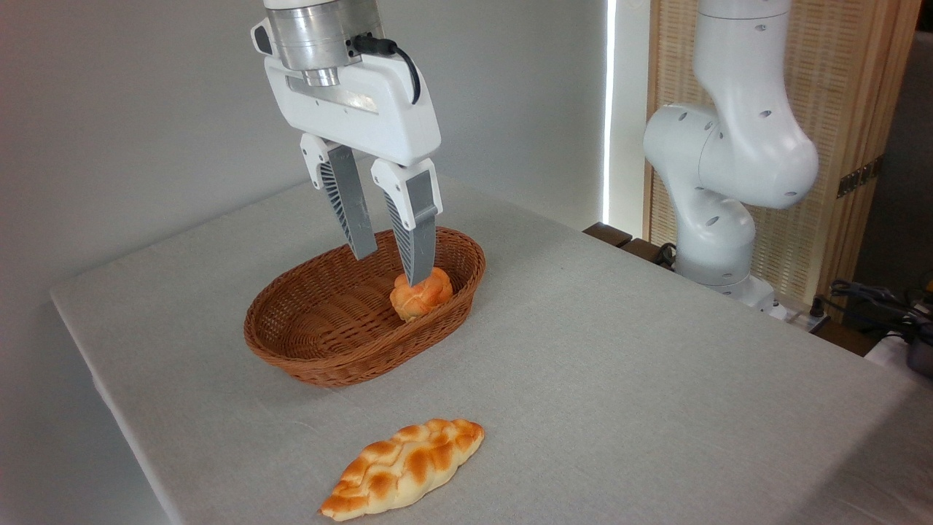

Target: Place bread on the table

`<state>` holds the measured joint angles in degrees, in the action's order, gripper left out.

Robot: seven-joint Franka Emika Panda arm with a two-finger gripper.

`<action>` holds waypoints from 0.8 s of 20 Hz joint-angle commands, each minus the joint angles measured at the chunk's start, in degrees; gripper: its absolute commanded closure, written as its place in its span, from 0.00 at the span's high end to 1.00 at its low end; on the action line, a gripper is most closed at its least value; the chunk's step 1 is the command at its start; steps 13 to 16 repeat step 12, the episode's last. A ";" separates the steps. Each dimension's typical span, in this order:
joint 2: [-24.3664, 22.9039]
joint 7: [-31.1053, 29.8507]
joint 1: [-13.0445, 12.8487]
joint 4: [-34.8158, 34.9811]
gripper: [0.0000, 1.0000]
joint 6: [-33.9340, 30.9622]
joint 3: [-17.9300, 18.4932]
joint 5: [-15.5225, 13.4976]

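Golden and braided, the bread (402, 468) lies flat on the light-grey cloth of the worktop (656, 379), close to the near edge and a little toward the near left corner. Its pointed ends run on a slant, one aimed at that edge and the other up toward the middle of the cloth. Pale cream patches and browned bumps cover its top. Nothing touches it.

Behind it, nearer the far left part of the worktop, stands an oval brown wicker basket (306, 343), well apart from the loaf. Inside the basket, against its right-hand wall, sits a small round orange knotted bun (421, 293).

Above the basket hangs the tool (392, 266), its white body pointing downward and two ribbed grey fingers (350, 208) spread with a clear gap between them, holding nothing. The right-hand fingertip appears to reach the top of the bun, though from this angle it is hard to say whether it touches or merely passes in front of it. A black cable loops from the silver collar above the white body.

At the far right edge of the worktop rises the white arm (729, 153), in front of a slatted wooden screen (845, 73). Dark cables (875, 299) lie off the worktop to the right.

No brand, label or lettering can be read on any of these things.
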<state>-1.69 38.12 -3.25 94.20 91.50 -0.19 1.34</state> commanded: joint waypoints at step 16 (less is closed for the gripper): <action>-0.51 1.87 -1.49 -0.69 1.00 -1.68 1.24 0.59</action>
